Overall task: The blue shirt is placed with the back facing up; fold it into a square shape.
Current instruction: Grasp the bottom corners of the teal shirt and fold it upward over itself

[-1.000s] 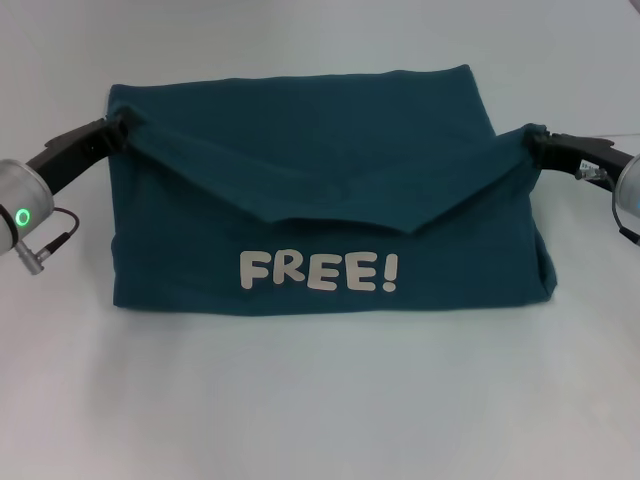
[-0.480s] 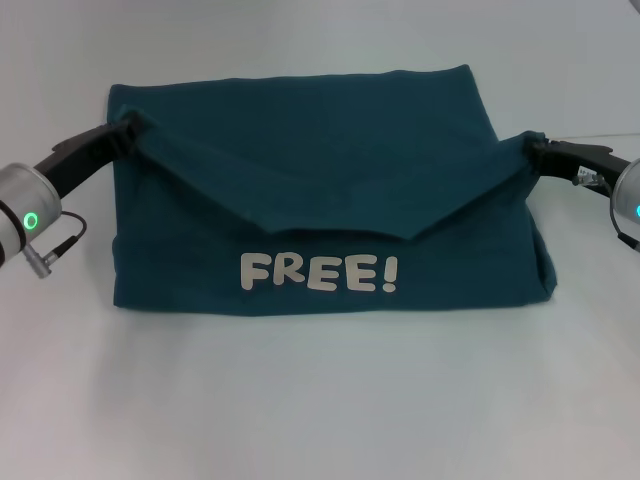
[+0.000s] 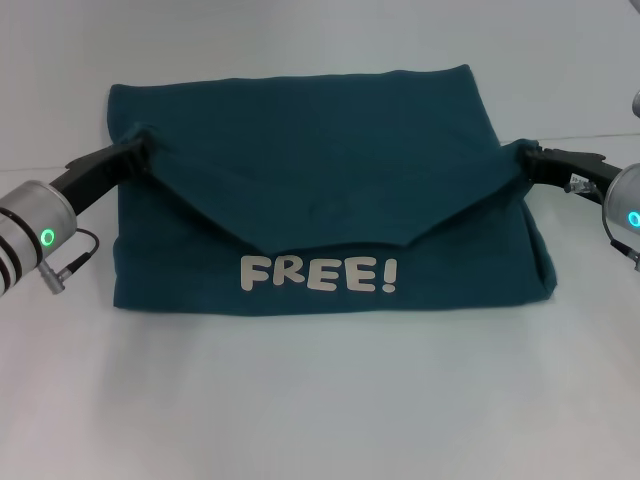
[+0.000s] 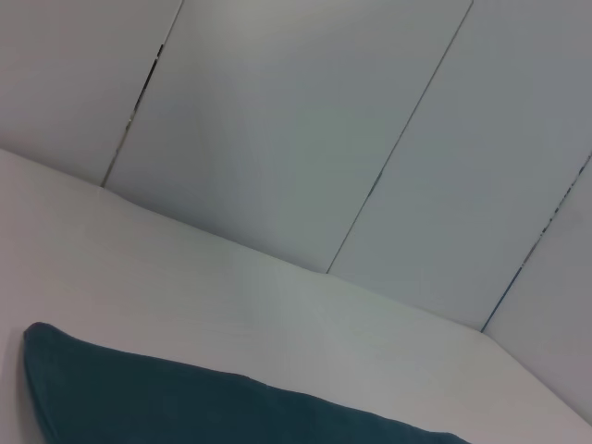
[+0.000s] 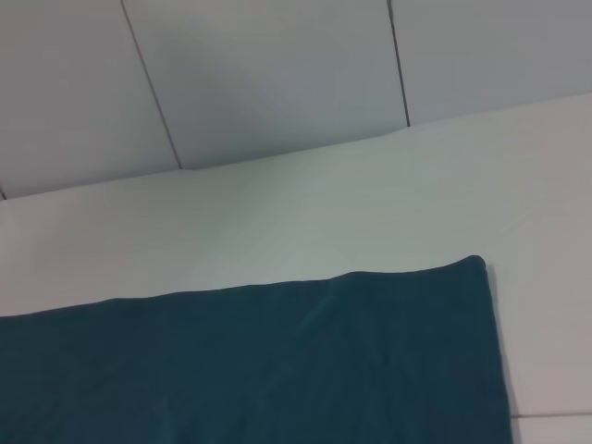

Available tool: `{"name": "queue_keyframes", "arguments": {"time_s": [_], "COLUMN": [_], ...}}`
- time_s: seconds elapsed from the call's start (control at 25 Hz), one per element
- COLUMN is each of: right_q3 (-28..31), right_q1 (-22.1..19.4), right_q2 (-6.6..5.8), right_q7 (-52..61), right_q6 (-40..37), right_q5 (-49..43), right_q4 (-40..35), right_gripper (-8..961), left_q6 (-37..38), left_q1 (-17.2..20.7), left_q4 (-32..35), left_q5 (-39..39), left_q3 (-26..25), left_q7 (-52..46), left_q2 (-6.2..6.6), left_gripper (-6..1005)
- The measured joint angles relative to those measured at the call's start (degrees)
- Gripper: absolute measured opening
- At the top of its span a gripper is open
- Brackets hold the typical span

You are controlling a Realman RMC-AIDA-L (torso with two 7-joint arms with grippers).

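Observation:
The blue shirt lies across the middle of the white table, partly folded, with white "FREE!" lettering on its near part. A folded flap hangs over it in a V whose tip sits just above the lettering. My left gripper is shut on the flap's left corner. At the flap's right corner my right gripper is shut on the cloth. Both wrist views catch only an edge of the blue shirt, not the fingers.
The white table spreads out on all sides of the shirt. Pale wall panels rise behind the table's far edge.
Both grippers have drawn the flap toward the near side and lower. Its V tip now reaches the top of the lettering, and the shirt's far part lies flatter.

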Motion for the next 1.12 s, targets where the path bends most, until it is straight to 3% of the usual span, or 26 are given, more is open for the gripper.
{"name": "queue_keyframes", "arguments": {"time_s": [0.6,0.88,1.12], "right_q3": [-0.3,-2.9,-3.2], "right_q1": [0.4,0.4,0.4], "right_q2": [0.29,0.52,0.51], "right_q7": [-0.1,-0.2,0.1], "right_q6": [0.3,0.0,0.2], "right_q5": [0.6,0.7,0.8], "right_q4": [0.0,-0.4,-1.1], "right_gripper": [65,96,327], "left_q6": [0.0,0.0,0.0], "left_q1": [-0.3,-0.3,0.5], "left_q4": [0.1,0.5,2.1], "left_q5": [0.0,0.2,-0.3], "left_q3": [0.1,2.9,2.2], "left_q7": [0.2,0.2,-0.4], "left_q2": [-0.04,-0.28,0.28], "left_gripper": [52,53,293]}}
